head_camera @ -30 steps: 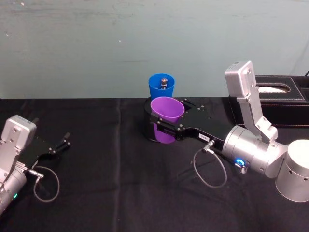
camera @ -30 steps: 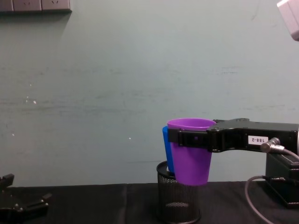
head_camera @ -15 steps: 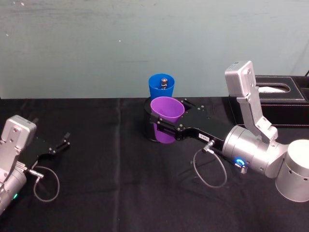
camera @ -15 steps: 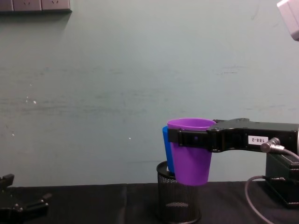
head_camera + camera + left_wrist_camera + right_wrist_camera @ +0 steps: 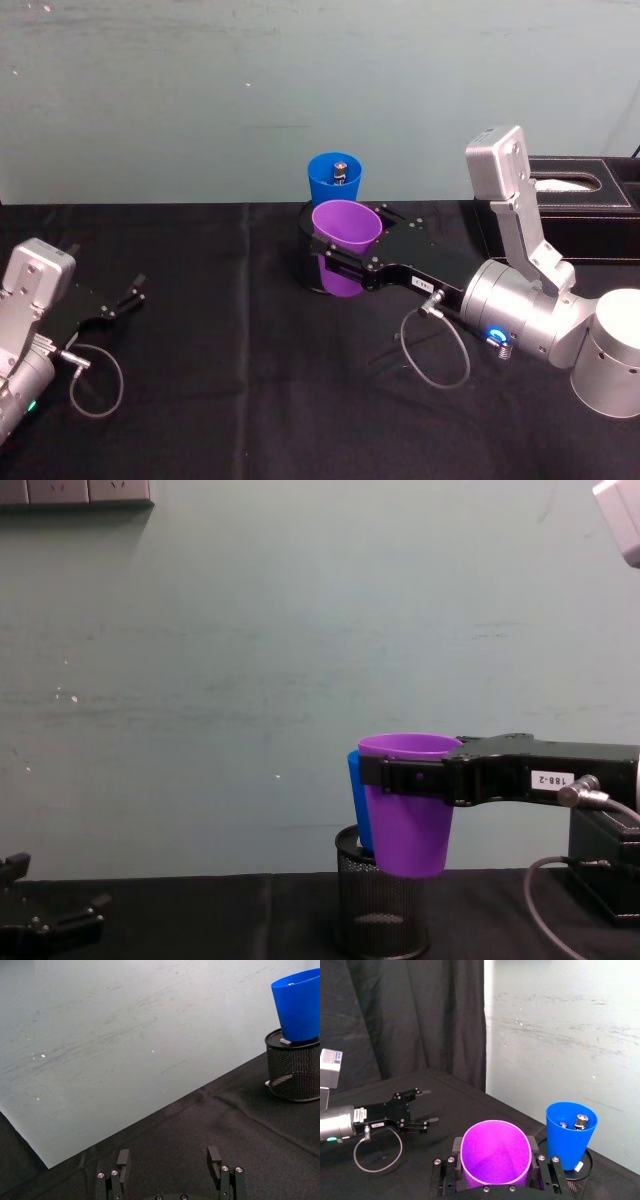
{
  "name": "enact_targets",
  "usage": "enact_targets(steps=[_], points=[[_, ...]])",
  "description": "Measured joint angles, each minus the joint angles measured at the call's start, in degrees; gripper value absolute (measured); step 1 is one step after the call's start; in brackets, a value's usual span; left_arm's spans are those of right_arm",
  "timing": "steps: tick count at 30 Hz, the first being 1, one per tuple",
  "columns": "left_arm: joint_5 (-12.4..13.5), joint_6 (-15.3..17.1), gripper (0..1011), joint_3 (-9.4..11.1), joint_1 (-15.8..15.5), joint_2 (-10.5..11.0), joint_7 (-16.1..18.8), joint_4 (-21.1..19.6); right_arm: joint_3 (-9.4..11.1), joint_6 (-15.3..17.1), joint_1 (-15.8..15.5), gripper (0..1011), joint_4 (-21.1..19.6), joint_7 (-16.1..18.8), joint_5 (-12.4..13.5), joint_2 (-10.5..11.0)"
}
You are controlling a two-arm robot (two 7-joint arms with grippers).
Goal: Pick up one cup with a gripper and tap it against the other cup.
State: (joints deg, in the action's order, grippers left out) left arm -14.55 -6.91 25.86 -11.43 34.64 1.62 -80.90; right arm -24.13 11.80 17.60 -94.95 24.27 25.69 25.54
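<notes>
My right gripper (image 5: 340, 262) is shut on the purple cup (image 5: 346, 235), holding it upright off the table by its upper wall. The gripper's label 188-2 faces the chest view, where the purple cup (image 5: 408, 810) hangs in front of the blue cup (image 5: 354, 800). The blue cup (image 5: 335, 180) stands on an upturned black wire-mesh pen holder (image 5: 380, 910), just beyond the purple one. In the right wrist view a narrow gap shows between the purple cup (image 5: 495, 1152) and the blue cup (image 5: 571, 1130), which has small metal pieces inside. My left gripper (image 5: 125, 298) rests open at the far left.
A black tissue box (image 5: 580, 200) stands at the back right, behind my right arm. A black cloth (image 5: 240, 380) covers the table and a pale green wall closes the back. The left wrist view has the blue cup (image 5: 299, 1007) and mesh holder (image 5: 294, 1072) far off.
</notes>
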Motion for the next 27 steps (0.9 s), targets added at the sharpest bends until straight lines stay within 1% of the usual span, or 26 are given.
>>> enact_targets(steps=[27], points=[[0.0, 0.0, 1000, 0.0, 0.0, 0.0, 0.0, 0.0, 0.0, 0.0, 0.0, 734, 0.0, 0.0, 0.0, 0.0]])
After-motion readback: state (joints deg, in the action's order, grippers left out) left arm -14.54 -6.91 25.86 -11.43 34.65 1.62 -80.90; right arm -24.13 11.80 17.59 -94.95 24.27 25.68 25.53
